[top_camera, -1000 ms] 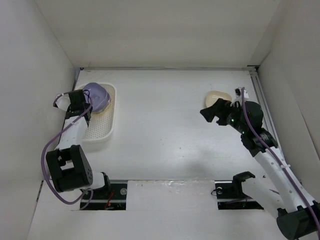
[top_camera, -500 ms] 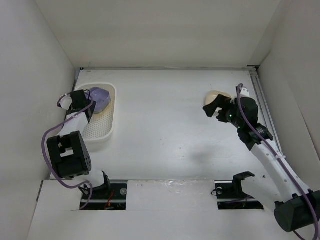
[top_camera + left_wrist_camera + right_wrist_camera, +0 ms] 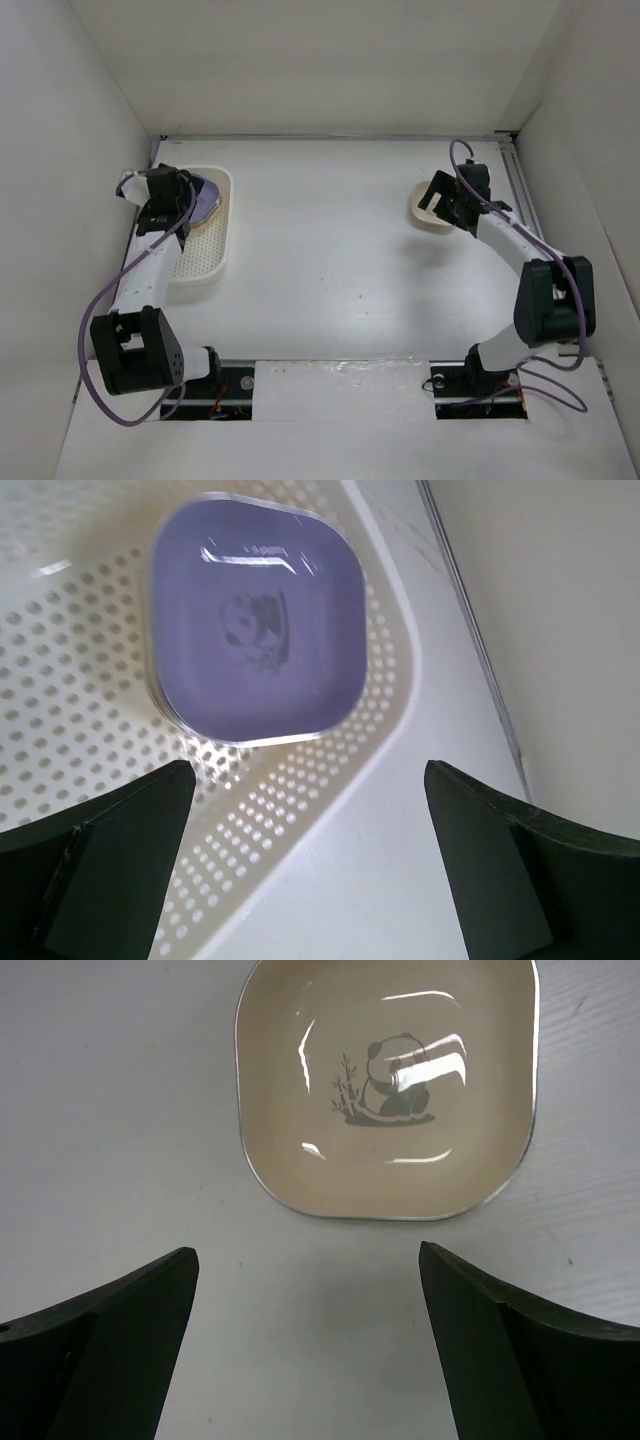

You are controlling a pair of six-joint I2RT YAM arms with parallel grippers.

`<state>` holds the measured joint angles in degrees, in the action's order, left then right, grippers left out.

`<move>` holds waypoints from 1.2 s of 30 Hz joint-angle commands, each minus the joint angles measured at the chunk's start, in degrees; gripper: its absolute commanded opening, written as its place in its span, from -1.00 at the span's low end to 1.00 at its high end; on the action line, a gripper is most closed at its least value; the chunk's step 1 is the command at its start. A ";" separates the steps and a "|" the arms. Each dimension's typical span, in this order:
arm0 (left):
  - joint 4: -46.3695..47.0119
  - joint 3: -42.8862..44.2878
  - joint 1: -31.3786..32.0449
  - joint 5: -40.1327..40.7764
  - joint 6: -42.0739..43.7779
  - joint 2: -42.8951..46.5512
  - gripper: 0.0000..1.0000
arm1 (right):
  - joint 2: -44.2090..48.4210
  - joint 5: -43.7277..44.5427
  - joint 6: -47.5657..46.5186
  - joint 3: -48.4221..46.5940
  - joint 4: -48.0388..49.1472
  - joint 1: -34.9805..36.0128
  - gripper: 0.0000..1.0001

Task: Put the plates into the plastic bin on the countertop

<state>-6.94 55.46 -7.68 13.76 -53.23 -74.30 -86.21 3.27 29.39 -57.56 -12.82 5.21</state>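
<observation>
Bin [image 3: 80, 700], perforated, holds glossy lavender plate [image 3: 255, 620]; cream plate [image 3: 385, 1090] on countertop [image 3: 120, 1110] — left claw [image 3: 310, 770], right claw [image 3: 308, 1252] agape, empty.

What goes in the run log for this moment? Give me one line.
left gripper open, facing lavender plate in plastic bin | right gripper open, facing cream plate on countertop, not yet grasped

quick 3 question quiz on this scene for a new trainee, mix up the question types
1. True or false: the lavender plate lies inside the plastic bin.
2. The cream plate rests on: A) the countertop; B) the plastic bin; C) another plate.
3. Fill in: the right gripper, above the cream plate, has its jaws ____.
Key: 1 true; 2 A; 3 open.
</observation>
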 commanded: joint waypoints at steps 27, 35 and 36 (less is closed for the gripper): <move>1.05 -1.94 12.69 -1.54 6.21 -1.37 0.99 | -28.57 5.96 -7.59 -26.38 -5.20 11.66 -0.02; 0.44 -1.33 12.69 -1.01 6.21 -0.84 0.99 | -24.63 -0.18 -8.12 -23.84 -2.91 17.98 -1.00; 0.44 -1.32 12.69 -1.01 6.21 -0.84 0.99 | -23.40 -1.76 -11.16 -22.70 -0.04 18.77 -1.00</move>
<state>-7.38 53.87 5.15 12.47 -47.83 -76.38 -113.14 8.49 19.75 -81.49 -16.99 20.86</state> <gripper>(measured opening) 0.993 0.030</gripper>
